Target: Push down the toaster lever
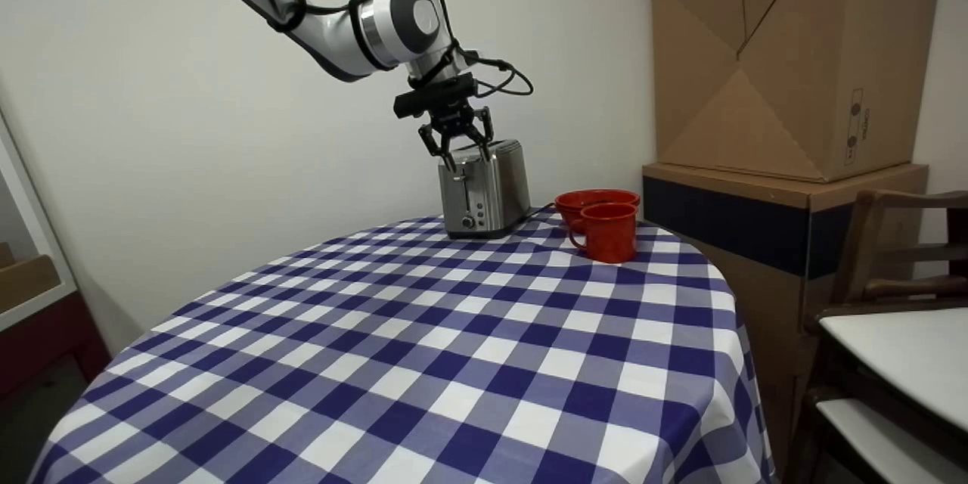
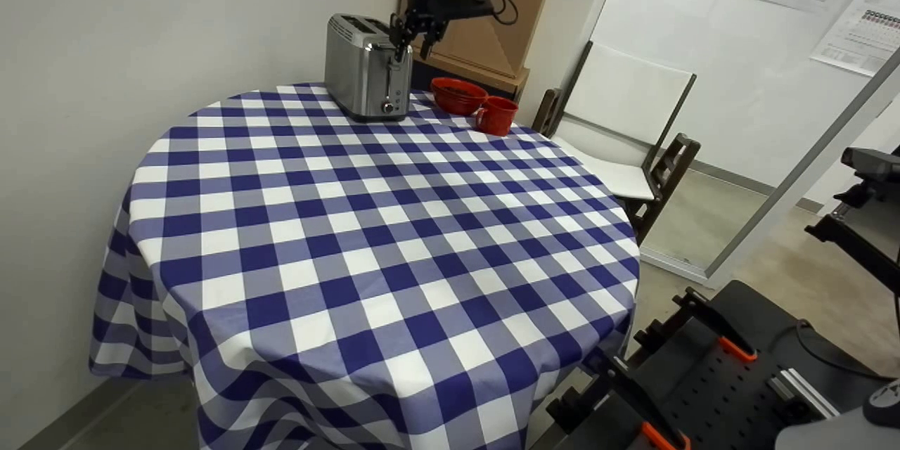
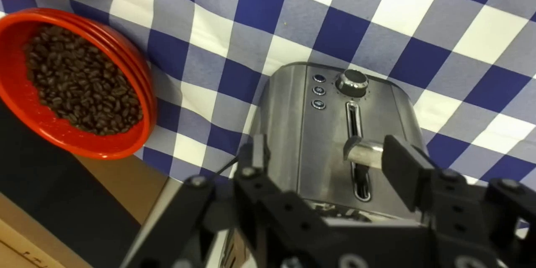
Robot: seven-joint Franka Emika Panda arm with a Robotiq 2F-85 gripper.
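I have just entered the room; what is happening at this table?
A robot arm holds its gripper, jaws apart, close to the lever of the toaster, probably to push it down. That is not yet done: the lever sits near the top of its slot. Whether a jaw touches it, I cannot tell.

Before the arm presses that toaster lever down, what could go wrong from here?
In the wrist view, one of the open jaws overlaps the end of the lever while the other is off to the side, so the press might slip off. An off-centre push could slide the toaster on the tablecloth. A sideways swing might knock the nearby red bowl and spill its coffee beans.
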